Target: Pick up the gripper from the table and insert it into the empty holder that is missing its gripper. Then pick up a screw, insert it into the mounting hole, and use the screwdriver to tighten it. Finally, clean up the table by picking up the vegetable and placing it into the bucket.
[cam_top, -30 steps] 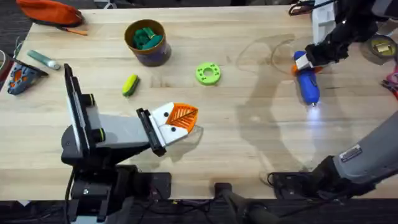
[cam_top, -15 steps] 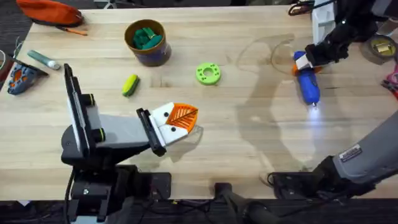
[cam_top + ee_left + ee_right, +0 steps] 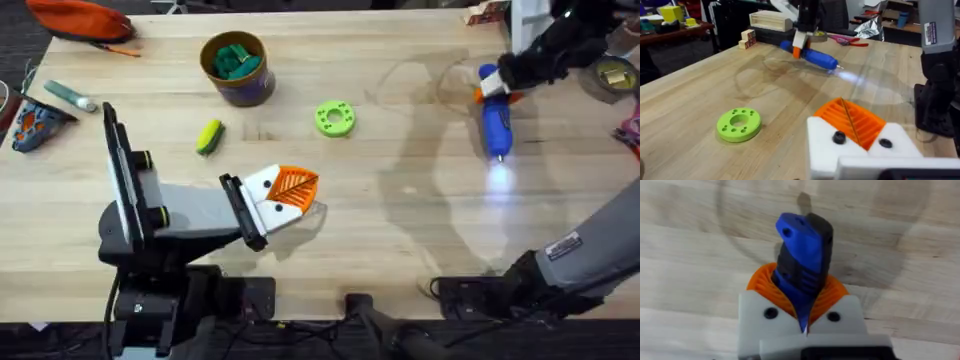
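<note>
The right gripper [image 3: 492, 88] pinches the screwdriver [image 3: 495, 122] at the table's [image 3: 400, 230] far right. The left gripper [image 3: 295, 190], near centre, has its fingers pressed together on nothing.

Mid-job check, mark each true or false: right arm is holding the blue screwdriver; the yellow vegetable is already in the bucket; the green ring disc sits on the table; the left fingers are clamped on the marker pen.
1. The right gripper holds the bright blue cylindrical screwdriver. True.
2. The small yellow toy vegetable lies inside the squat tan-rimmed bucket. False: it lies on the wooden table beside the bucket.
3. The green ring-shaped disc rests on the table. True.
4. The left gripper clamps the grey-green marker pen. False: its fingers are shut on nothing; the pen lies far off.
</note>
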Controlling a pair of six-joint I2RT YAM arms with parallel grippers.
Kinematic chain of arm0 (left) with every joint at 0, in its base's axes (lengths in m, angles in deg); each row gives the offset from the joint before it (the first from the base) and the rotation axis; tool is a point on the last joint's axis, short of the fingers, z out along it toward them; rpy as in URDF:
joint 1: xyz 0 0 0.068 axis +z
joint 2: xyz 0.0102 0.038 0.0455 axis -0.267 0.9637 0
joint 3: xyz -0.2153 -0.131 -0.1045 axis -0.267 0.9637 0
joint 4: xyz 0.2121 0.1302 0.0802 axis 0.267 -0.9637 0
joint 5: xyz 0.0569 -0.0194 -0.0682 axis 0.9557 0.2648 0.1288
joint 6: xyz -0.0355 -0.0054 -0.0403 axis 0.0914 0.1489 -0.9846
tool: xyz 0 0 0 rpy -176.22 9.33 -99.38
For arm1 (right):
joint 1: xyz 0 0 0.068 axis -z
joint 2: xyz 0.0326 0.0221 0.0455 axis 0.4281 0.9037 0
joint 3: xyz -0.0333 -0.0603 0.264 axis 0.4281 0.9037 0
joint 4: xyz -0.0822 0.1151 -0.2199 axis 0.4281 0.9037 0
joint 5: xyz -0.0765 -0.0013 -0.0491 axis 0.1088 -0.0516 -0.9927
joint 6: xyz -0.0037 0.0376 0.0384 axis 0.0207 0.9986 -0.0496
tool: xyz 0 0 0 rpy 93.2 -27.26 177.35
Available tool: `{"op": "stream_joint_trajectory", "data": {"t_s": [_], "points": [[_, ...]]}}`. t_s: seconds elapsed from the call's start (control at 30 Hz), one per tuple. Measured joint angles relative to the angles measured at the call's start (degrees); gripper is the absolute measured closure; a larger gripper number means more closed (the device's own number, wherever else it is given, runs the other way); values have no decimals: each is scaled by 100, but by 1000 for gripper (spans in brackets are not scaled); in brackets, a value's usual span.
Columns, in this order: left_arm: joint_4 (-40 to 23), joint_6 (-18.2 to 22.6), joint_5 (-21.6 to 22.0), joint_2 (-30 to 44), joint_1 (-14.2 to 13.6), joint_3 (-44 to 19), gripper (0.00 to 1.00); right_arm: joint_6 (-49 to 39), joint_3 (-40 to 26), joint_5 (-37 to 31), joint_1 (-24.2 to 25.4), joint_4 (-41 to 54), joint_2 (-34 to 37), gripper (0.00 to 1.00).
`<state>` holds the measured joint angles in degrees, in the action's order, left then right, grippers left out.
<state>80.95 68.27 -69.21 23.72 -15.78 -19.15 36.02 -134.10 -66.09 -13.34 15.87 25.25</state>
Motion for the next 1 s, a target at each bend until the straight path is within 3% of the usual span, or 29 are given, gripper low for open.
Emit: {"op": "stream_joint_trajectory", "data": {"t_s": [0.4,0.43,0.73,1.0], "points": [[0,0,0,0,0,0,986,45,-583,911,-20,232,-1178,988],[0,0,0,0,0,0,986,45,-585,1181,-57,249,-1605,988],[-2,0,2,0,0,0,986,47,-585,1856,-573,-137,-3100,990],[0,0,0,0,0,0,986,49,-603,3430,-734,-481,-4278,991]]}}
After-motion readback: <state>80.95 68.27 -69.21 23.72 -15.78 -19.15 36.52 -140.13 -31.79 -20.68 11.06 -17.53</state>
